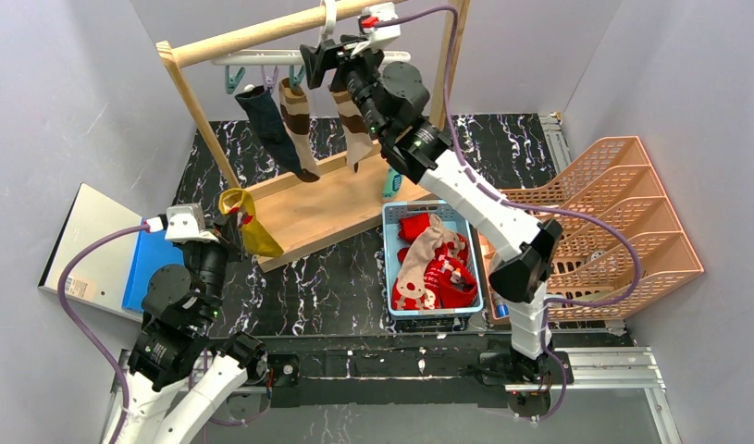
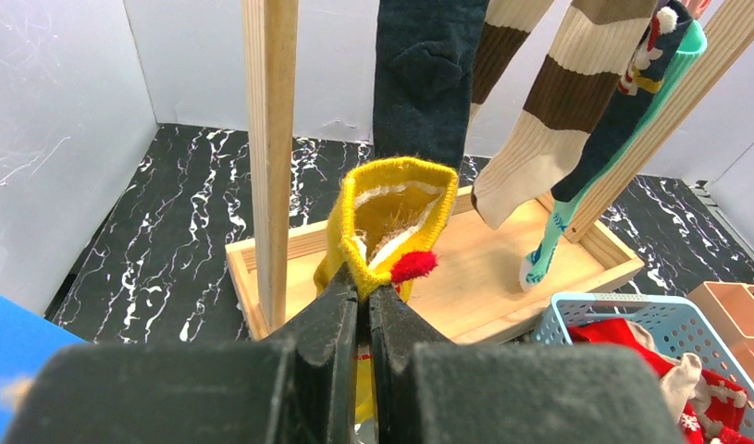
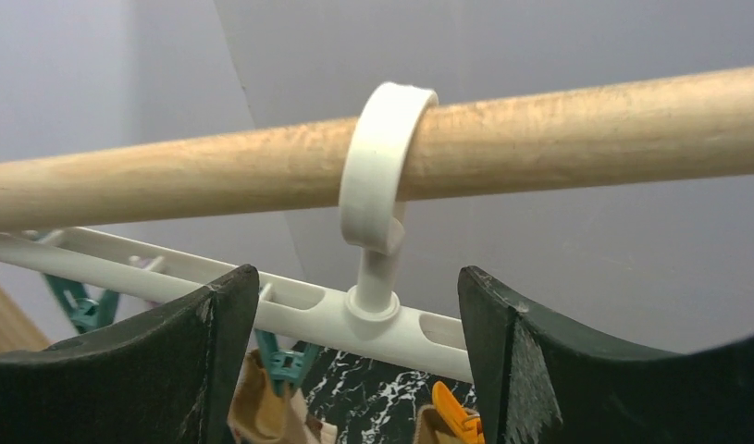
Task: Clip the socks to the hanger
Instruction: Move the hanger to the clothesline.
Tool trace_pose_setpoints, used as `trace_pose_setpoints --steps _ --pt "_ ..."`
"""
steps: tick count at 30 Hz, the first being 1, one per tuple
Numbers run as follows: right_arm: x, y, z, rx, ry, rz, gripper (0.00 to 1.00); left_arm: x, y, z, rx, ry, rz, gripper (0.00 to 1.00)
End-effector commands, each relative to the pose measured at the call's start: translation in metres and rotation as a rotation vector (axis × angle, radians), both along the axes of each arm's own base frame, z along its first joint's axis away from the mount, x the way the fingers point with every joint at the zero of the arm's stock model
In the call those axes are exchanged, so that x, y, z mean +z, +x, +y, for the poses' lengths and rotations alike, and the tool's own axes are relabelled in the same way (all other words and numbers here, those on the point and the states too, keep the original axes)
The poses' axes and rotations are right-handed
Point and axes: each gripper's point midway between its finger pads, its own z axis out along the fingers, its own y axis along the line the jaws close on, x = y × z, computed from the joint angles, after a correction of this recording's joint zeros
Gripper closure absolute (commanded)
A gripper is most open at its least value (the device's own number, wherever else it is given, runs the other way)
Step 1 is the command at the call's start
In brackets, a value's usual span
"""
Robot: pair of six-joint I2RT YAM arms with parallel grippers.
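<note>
The white hanger point(image 1: 254, 57) hangs by its hook point(image 3: 382, 157) from the wooden rail. A navy sock point(image 1: 266, 125) and two brown-and-beige banded socks point(image 1: 299, 120) hang clipped beneath it. A teal clip point(image 3: 282, 356) and an orange clip point(image 3: 451, 412) hold beige cuffs. My right gripper point(image 3: 356, 275) is open, a jaw on either side of the hook's stem, just in front of the bar point(image 3: 290, 310). My left gripper point(image 2: 364, 296) is shut on the cuff of a mustard yellow sock point(image 2: 391, 208) with a red tuft, held above the rack's base; it also shows in the top view point(image 1: 248, 222).
The wooden rack point(image 1: 327, 208) has a flat base, slanted posts point(image 2: 269, 139) and a round rail point(image 3: 586, 129). A blue basket point(image 1: 389, 250) holds red and beige socks point(image 1: 433, 268). Orange stacked trays point(image 1: 623, 222) stand at the right. A blue-and-white board point(image 1: 95, 250) lies left. A teal-and-navy sock point(image 2: 623, 139) hangs at the right post.
</note>
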Motion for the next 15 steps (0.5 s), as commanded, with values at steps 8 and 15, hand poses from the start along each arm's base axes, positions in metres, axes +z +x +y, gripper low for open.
trace_pose_setpoints --steps 8,15 --pt "0.024 0.028 -0.036 -0.161 0.103 -0.045 0.14 0.002 0.003 -0.004 -0.011 -0.017 -0.002 1.0" --pt "0.027 0.049 -0.073 -0.213 0.152 -0.01 0.16 0.0 0.003 -0.004 -0.011 -0.018 0.001 1.0"
